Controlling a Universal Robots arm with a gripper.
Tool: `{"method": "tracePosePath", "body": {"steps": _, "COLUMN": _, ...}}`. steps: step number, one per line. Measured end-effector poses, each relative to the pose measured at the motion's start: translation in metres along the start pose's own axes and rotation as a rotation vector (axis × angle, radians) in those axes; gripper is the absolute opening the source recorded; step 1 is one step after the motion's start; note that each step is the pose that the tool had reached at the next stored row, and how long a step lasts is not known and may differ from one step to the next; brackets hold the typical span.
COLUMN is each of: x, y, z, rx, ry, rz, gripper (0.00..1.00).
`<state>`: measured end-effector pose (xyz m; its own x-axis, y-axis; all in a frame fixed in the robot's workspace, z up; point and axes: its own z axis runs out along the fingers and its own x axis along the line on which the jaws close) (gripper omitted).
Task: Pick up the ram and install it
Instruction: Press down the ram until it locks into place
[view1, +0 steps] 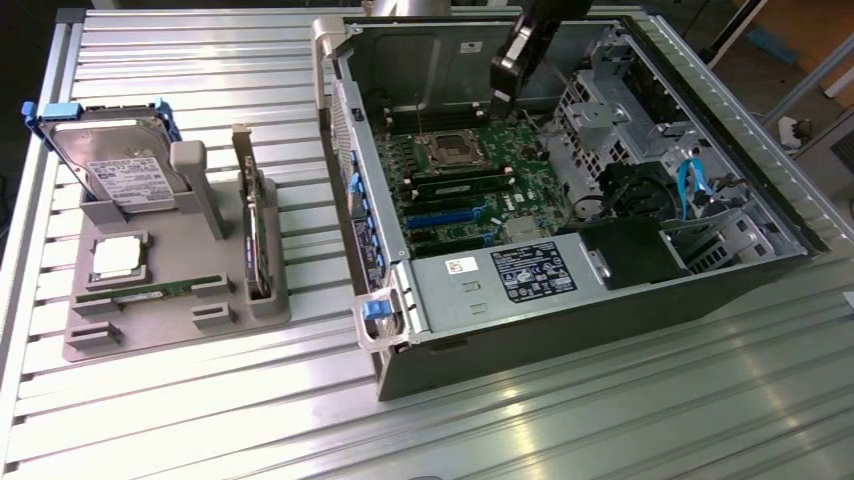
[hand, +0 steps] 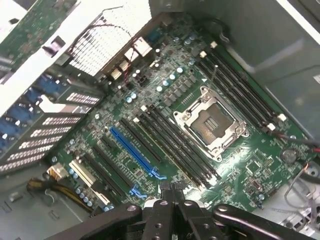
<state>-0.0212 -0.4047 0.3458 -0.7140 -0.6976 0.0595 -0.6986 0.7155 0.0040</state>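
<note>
Black claw (hand: 172, 192) hangs tilted over motherboard (hand: 165, 125) inside case, fingers together, holding nothing.

Ram (view1: 147, 290): long thin green stick, lying flat-ish in gray holder (view1: 160, 330) front slot, uninstalled.

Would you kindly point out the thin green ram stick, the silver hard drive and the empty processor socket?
Thin green ram stick (view1: 147, 291), exterior view, middle of its long edge in the grey holder.
Silver hard drive (view1: 123, 172), exterior view, its white label.
Empty processor socket (hand: 212, 118), wrist view, dark centre within the metal frame.
</note>
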Motion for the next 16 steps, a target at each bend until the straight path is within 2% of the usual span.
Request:
{"method": "tracePosePath", "body": {"steps": 2, "x": 0.0000, "y": 0.0000, "z": 0.0002, "rx": -0.0021, "ry": -0.0001, "rz": 0.036, "gripper": 0.11}}
{"method": "tracePosePath", "body": {"steps": 4, "x": -0.0001, "y": 0.0000, "z": 0.0007, "rx": -0.0058, "ry": -0.0005, "rz": 0.097, "gripper": 0.11}}
{"method": "tracePosePath", "body": {"steps": 16, "x": -0.0001, "y": 0.0000, "z": 0.0021, "rx": -0.0192, "ry": -0.0013, "rz": 0.323, "gripper": 0.11}}
